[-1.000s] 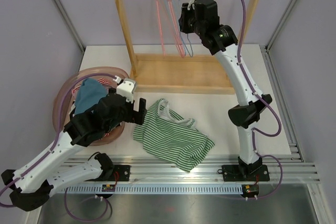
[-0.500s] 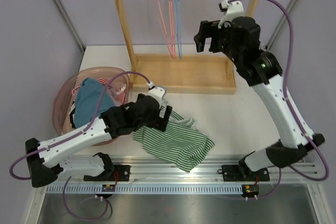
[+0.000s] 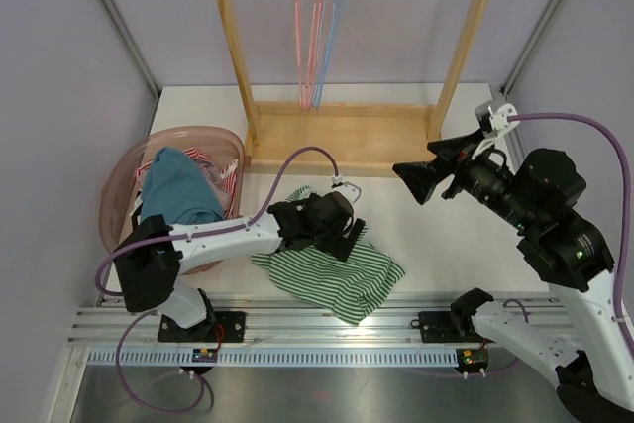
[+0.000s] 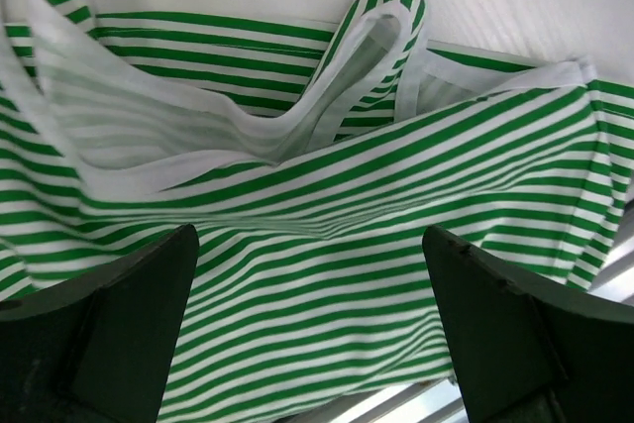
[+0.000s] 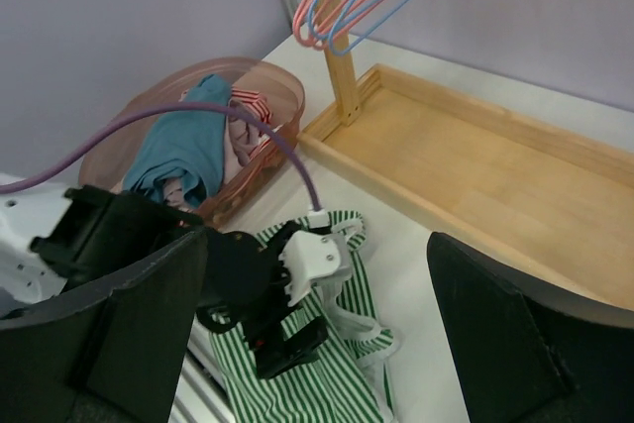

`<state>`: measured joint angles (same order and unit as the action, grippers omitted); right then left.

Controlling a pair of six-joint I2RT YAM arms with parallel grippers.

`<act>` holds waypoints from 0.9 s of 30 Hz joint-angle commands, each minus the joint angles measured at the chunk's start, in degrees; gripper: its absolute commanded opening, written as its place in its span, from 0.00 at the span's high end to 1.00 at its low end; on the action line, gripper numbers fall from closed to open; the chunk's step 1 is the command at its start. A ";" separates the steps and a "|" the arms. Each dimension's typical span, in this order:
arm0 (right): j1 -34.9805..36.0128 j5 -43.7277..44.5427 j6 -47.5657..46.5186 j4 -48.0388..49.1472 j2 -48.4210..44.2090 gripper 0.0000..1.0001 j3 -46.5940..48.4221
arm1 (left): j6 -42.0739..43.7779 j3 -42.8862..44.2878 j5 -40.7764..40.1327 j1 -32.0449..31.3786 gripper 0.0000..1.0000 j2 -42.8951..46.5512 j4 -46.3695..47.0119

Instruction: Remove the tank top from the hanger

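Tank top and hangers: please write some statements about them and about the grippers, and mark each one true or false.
1. The tank top lies on the table. True.
2. A hanger is inside the tank top. False: none shows in it, and the hangers hang bare on the rack.
3. The left gripper is open above the tank top. True.
4. The right gripper holds a hanger. False: it is open and holds nothing.
5. The basket is empty. False: clothes lie in it.
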<state>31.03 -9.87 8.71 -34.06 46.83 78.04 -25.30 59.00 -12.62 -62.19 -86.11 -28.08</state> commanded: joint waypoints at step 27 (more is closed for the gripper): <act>0.18 -6.48 0.52 -0.30 -10.09 0.00 -4.04 | -5.55 -6.45 -4.51 -2.93 1.00 -11.90 10.34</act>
<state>31.03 -14.74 9.23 -35.81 37.45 73.43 -29.67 54.39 -16.45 -64.75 -99.48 -10.26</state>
